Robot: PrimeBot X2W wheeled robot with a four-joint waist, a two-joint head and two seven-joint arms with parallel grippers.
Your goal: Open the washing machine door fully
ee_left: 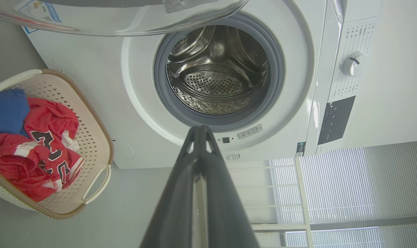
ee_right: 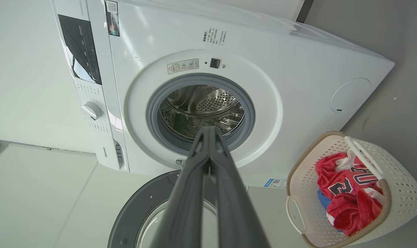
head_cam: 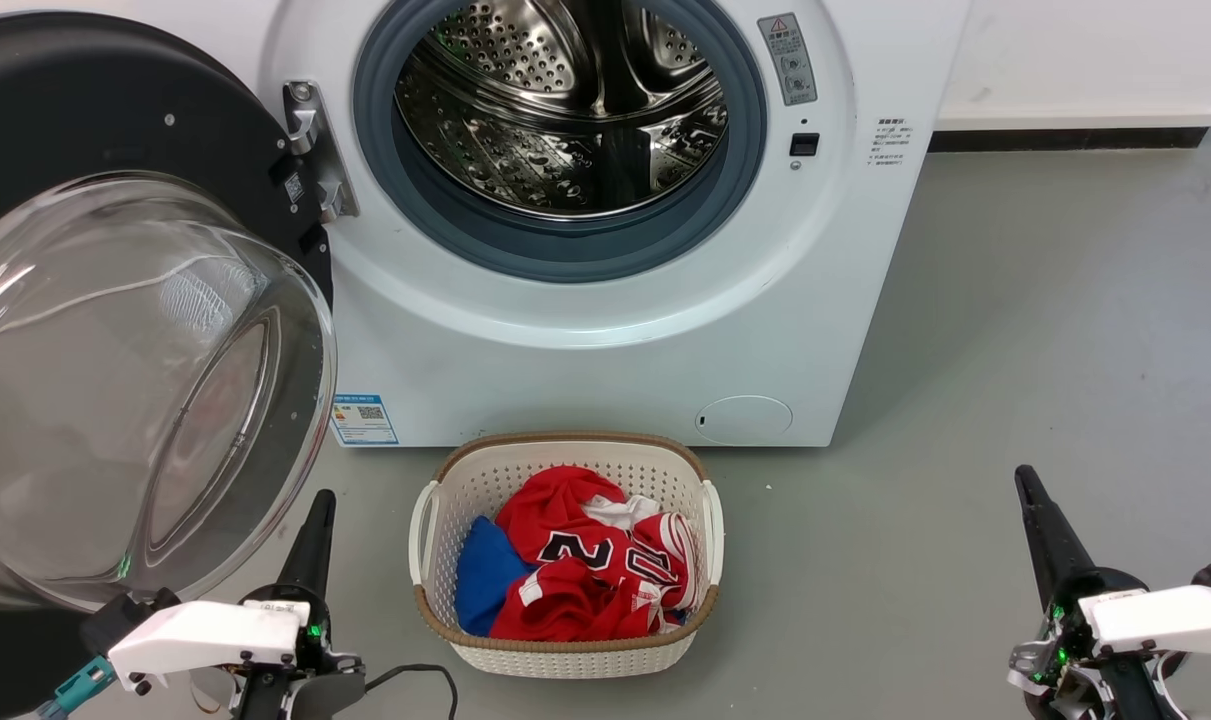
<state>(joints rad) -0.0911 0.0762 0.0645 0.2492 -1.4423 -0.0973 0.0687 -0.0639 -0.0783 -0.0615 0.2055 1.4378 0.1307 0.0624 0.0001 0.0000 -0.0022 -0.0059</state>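
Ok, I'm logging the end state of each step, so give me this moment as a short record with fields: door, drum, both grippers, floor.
door: washing machine door stands wide open, at the left in the head view
drum: steel drum exposed, no clothes seen inside
left arm: left gripper shut, empty, beside the door's glass bowl
right arm: right gripper shut, empty, apart from the machine
floor: laundry basket before the machine, holding a red jersey and a blue garment
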